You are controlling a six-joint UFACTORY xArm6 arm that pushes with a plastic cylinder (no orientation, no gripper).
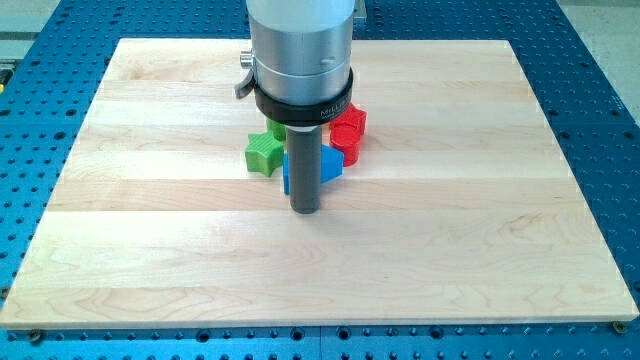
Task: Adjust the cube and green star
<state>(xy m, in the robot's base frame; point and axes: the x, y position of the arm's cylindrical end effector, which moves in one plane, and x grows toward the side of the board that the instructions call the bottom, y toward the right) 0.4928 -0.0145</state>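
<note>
My tip (305,210) rests on the wooden board just below the cluster of blocks near the board's middle. The rod stands in front of a blue block (329,163) and hides most of it; its shape is hard to make out. A green star (263,154) lies just left of the rod, close to the blue block. Another bit of green (277,130) shows behind the rod above the star. Red blocks (349,130) sit to the upper right of the blue block, touching it.
The wooden board (150,240) lies on a blue perforated table (600,60). The arm's large grey cylinder (300,50) hangs over the top centre and hides the board behind it.
</note>
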